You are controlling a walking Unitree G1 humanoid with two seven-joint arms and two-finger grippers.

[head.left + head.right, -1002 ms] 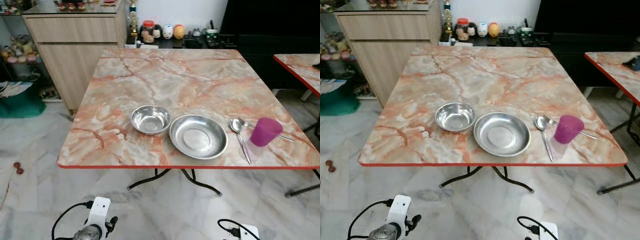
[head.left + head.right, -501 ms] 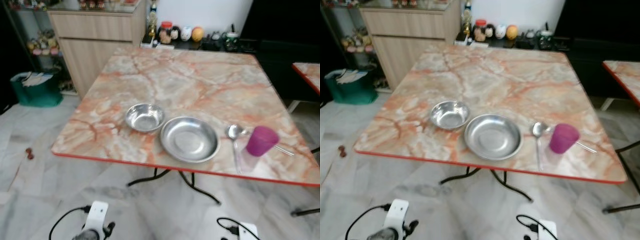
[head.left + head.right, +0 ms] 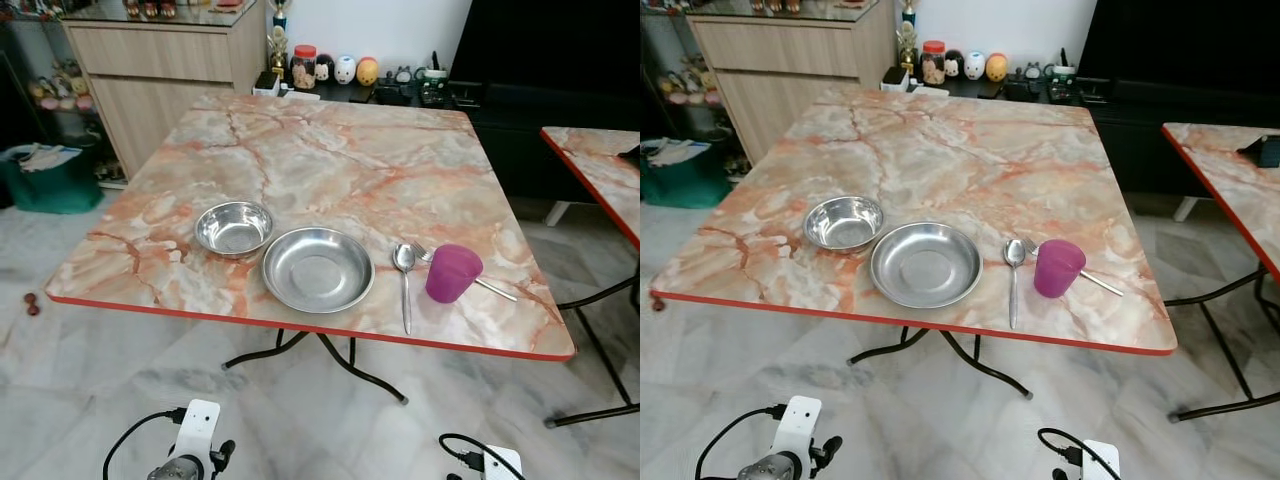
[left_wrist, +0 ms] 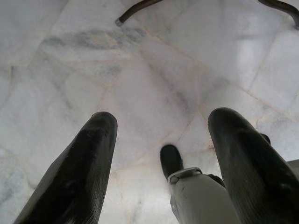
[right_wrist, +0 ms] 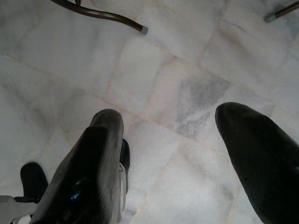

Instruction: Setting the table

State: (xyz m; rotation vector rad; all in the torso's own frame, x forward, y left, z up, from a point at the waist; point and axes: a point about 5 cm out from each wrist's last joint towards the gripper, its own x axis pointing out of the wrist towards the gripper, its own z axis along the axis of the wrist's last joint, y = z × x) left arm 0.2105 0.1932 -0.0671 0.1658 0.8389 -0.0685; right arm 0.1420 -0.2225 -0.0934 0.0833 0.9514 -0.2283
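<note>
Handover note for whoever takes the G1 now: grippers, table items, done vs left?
Left gripper: jaws open, holding nothing, hanging over the marble floor.
Right gripper: same, jaws open, holding nothing, low by the floor.
On the marble table, along the near edge from the robot's left: small steel bowl, steel plate just beside it, spoon, purple cup upright, with a second utensil partly hidden behind the cup.
Done: a full place setting looks laid out.
Left: probably nothing to fetch; perhaps straighten the utensil behind the cup. The robot stands back from the table, so step in first.
</note>
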